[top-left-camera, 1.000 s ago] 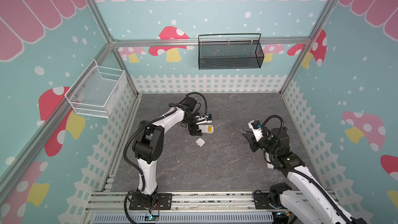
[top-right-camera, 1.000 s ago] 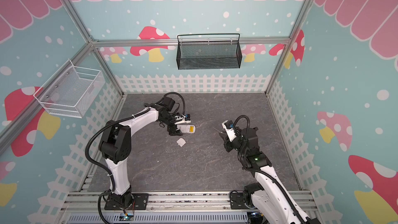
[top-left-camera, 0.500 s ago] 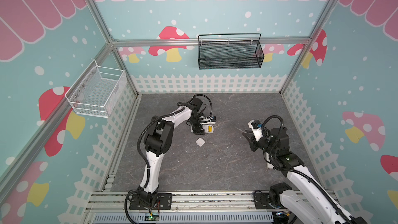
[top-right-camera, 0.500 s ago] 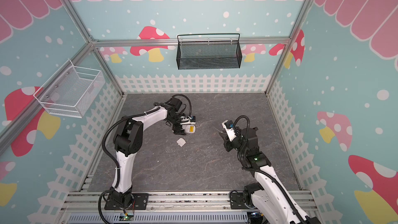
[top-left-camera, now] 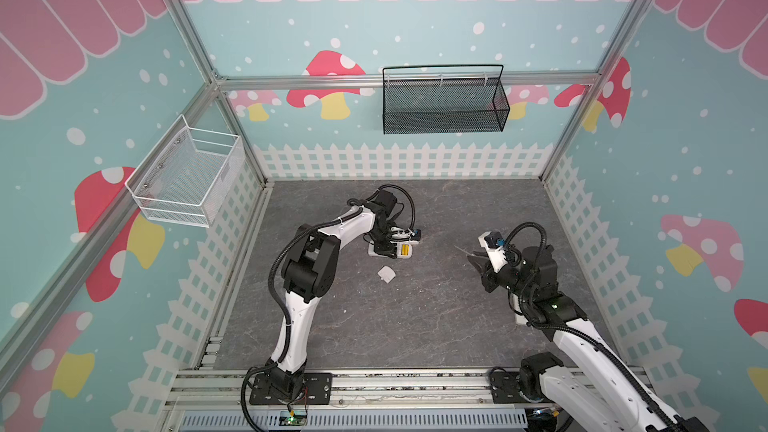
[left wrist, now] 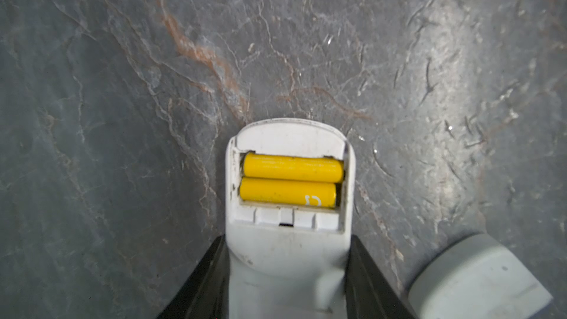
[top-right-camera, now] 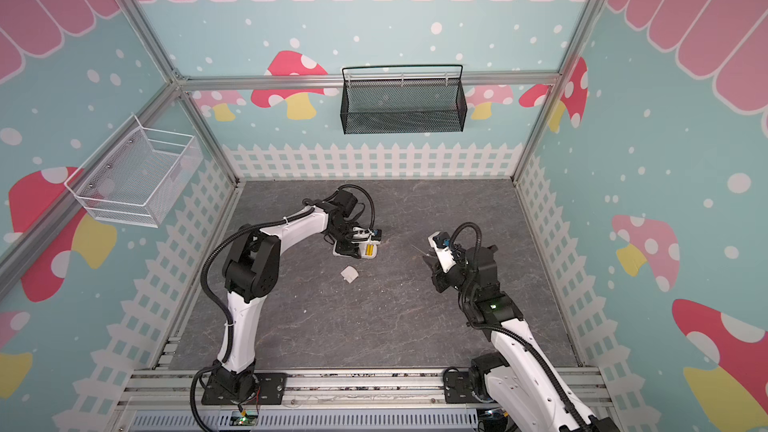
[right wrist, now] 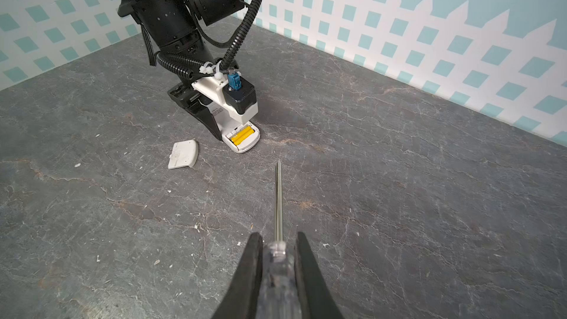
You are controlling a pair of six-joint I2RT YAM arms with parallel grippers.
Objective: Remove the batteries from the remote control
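Left hand (left wrist: 287,240) grips the white plastic remote (left wrist: 288,271) with two yellow cylindrical batteries (left wrist: 291,179). Right hand (right wrist: 279,237) clamps a clear-handled screwdriver (right wrist: 278,197).

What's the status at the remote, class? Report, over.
Left gripper clamps remote; right gripper holds screwdriver. Both batteries seated, cover off. Nothing blocking them.

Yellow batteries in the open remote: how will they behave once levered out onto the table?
Likely to roll: the batteries are smooth cylinders and the table looks flat. They sit snug, side by side in the remote bay, so they may pop free suddenly. Glossy casing, probably slippery to pinch.
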